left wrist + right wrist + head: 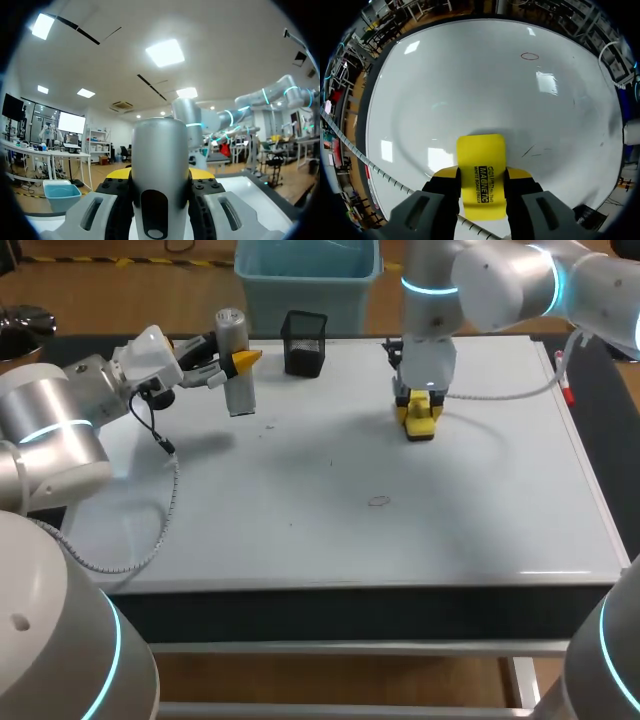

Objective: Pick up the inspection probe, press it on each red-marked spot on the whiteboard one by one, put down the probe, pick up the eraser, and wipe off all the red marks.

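**Both arms over the whiteboard (450,530) (470,85), each holding a tool.**
The left jaws pinch the silver inspection probe (235,375) (160,170), held upright at the board's far left near a black mesh cup (304,343); whether its lower end touches the board cannot be told. The right jaws pinch the yellow eraser (420,418) (481,175) at the board's far middle. A red oval mark (378,501) (530,56) lies well apart from the eraser.

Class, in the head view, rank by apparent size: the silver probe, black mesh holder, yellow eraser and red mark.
1. Silver probe and black mesh holder: too alike to rank.
2. Yellow eraser, partly hidden.
3. Red mark.
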You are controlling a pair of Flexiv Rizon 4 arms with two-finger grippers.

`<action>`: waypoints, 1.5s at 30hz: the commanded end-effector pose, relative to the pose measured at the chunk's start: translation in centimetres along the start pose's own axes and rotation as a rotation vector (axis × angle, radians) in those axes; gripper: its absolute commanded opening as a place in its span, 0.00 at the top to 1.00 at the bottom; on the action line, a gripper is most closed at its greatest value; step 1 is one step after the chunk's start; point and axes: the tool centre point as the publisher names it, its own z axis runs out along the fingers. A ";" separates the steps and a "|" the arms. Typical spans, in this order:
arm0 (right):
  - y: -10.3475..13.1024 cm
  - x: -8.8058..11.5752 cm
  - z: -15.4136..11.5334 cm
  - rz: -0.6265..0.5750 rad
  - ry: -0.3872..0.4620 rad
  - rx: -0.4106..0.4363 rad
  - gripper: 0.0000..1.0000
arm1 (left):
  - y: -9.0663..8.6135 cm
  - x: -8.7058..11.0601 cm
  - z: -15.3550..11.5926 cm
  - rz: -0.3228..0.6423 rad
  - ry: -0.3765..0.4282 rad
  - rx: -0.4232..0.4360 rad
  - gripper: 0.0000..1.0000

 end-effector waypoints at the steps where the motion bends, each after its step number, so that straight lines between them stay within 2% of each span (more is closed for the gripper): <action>1: -0.2 1.2 -0.9 0.007 -0.013 0.012 1.00 | -0.1 0.0 0.0 0.001 -0.001 0.001 1.00; 9: -1.7 3.8 -3.3 0.051 -0.007 0.030 1.00 | -0.1 0.0 0.0 0.001 -0.001 0.001 1.00; 15: -2.1 5.3 -4.0 0.070 -0.007 0.037 1.00 | -0.1 0.0 0.0 0.001 -0.001 0.001 1.00; 19: -2.1 5.4 -4.1 0.089 -0.002 0.040 1.00 | -0.1 0.0 0.0 0.001 -0.001 0.001 1.00; 21: -1.4 7.4 -4.4 0.105 -0.003 0.042 1.00 | -0.1 0.0 0.0 0.001 -0.001 0.001 1.00; 25: -0.6 9.1 -4.7 0.144 -0.014 0.036 1.00 | -0.1 0.0 0.0 0.001 -0.001 0.001 1.00; 32: -0.9 11.7 -5.1 0.201 -0.033 0.040 1.00 | -0.1 0.0 0.0 0.001 -0.001 0.001 1.00; 45: -0.6 14.1 -5.3 0.240 -0.054 0.054 1.00 | -0.1 0.0 0.0 0.001 -0.001 0.001 1.00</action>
